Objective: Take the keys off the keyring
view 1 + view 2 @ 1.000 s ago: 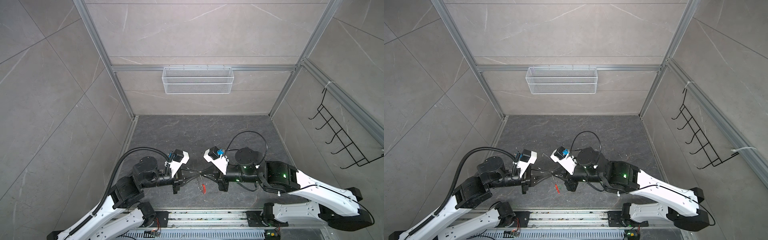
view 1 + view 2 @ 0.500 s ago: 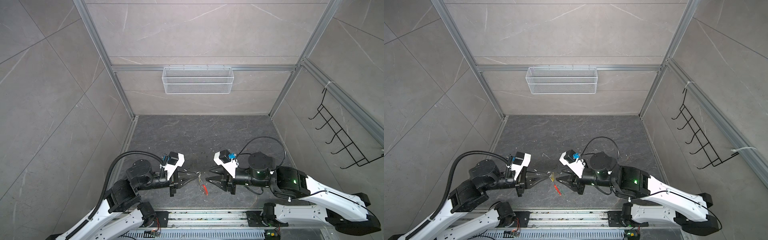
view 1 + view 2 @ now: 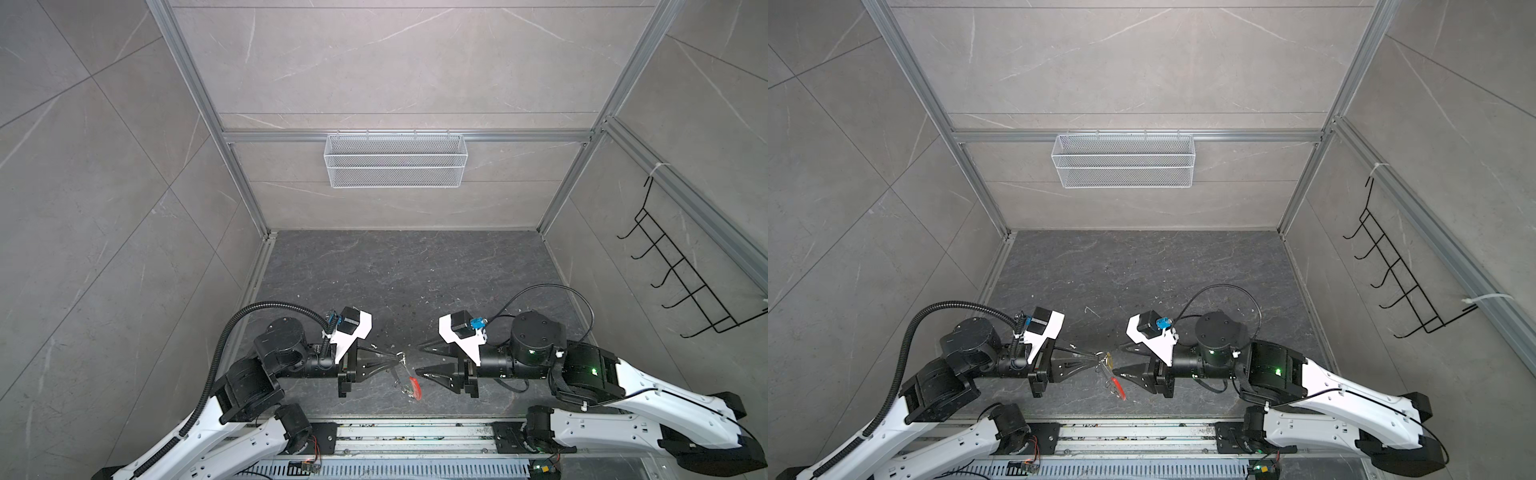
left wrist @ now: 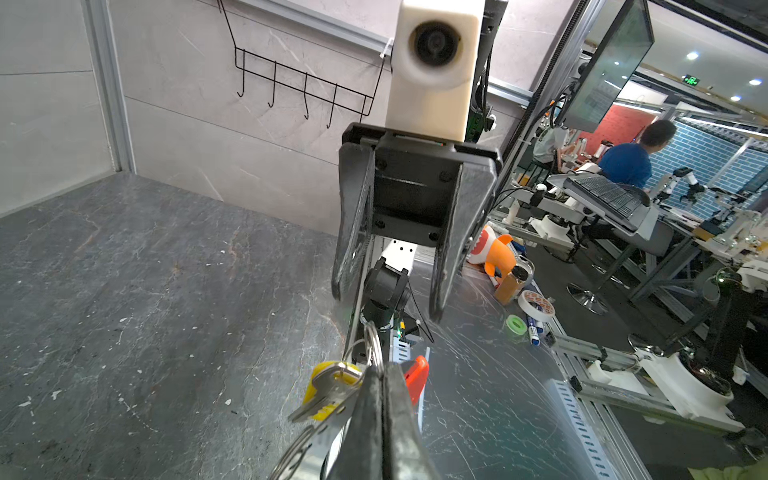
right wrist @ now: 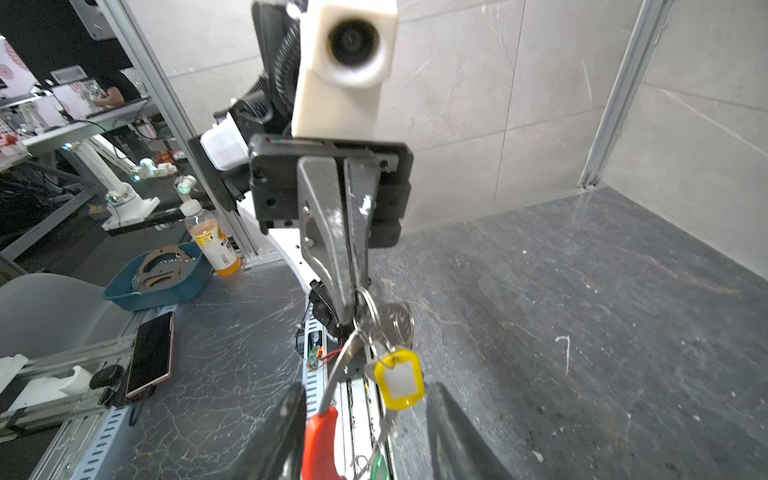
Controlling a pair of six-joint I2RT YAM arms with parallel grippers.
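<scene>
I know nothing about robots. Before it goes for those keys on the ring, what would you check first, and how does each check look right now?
1. Left gripper shut on the top of the keyring: ok.
2. Right gripper open, holding nothing: ok.
3. Yellow-tagged key hanging in the open, ungripped: ok.
4. Green tag only just in view; how its key hangs: cannot tell.
5. Where the keyring opens: cannot tell.
</scene>
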